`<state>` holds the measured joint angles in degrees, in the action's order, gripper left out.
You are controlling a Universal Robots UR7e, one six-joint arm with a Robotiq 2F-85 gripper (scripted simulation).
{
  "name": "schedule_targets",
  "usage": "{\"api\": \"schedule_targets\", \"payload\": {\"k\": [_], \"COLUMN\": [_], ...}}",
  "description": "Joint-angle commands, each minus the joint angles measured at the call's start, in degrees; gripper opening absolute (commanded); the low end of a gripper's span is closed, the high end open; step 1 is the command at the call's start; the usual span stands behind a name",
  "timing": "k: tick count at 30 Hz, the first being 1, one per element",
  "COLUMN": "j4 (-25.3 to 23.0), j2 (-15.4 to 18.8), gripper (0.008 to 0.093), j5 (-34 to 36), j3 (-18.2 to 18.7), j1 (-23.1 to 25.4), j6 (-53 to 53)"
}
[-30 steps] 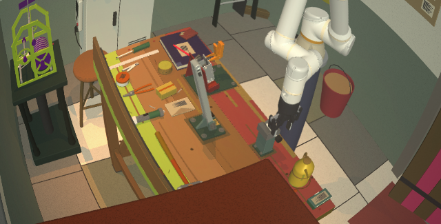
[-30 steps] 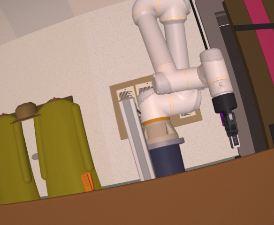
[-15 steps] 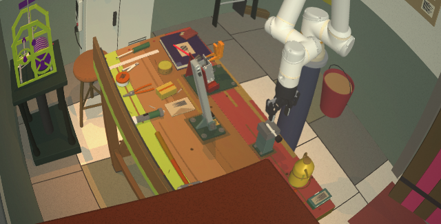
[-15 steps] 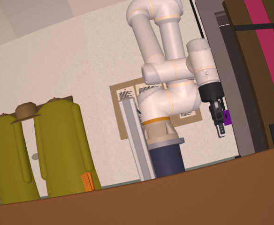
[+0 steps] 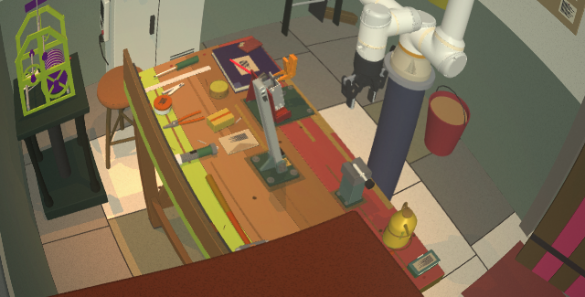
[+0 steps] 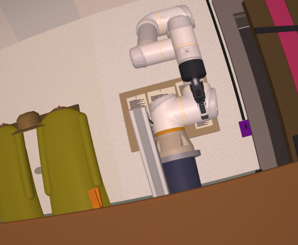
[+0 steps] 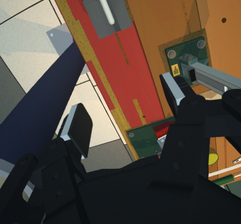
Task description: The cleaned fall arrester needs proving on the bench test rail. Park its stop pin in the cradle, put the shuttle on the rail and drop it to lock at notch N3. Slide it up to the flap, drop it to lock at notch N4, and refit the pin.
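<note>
The white stop pin [image 7: 104, 4] lies in the grey cradle [image 5: 353, 180] on the red strip at the bench's near right edge. The red and grey shuttle [image 5: 277, 97] sits on a green plate at the far end of the bench, beside the tilted grey test rail [image 5: 268, 123], whose foot is bolted to another green plate [image 7: 186, 59]. My gripper [image 5: 361, 90] hangs open and empty in the air off the bench's right edge, level with the shuttle and in front of my dark pedestal [image 5: 393, 137].
A red bucket [image 5: 445, 123] hangs right of the pedestal. An orange bracket [image 5: 289, 66] stands behind the shuttle, next to a purple book [image 5: 242, 61]. Hand tools, a yellow block [image 5: 219, 119] and a round tin [image 5: 219, 89] lie on the bench's left half. A yellow oil can [image 5: 400, 226] stands near the front.
</note>
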<state>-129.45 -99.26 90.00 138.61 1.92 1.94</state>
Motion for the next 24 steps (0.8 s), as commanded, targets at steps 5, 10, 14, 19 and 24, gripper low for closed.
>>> {"api": "schedule_targets", "payload": {"k": [5, 10, 14, 19, 24], "j4": [6.81, 11.25, 12.93, 13.41, 13.42], "j2": [-4.87, -7.73, -8.74, -9.04, -9.15], "gripper": [0.068, 0.068, 0.068, 0.068, 0.068], "j5": [-0.01, -0.01, -0.01, -0.01, -0.01], "j3": [-1.87, -3.39, -4.04, -4.22, -4.16], "j1": [-3.81, -6.41, -7.42, -7.71, -7.95], "j6": [-3.83, -6.46, -7.48, -7.78, -8.01]}}
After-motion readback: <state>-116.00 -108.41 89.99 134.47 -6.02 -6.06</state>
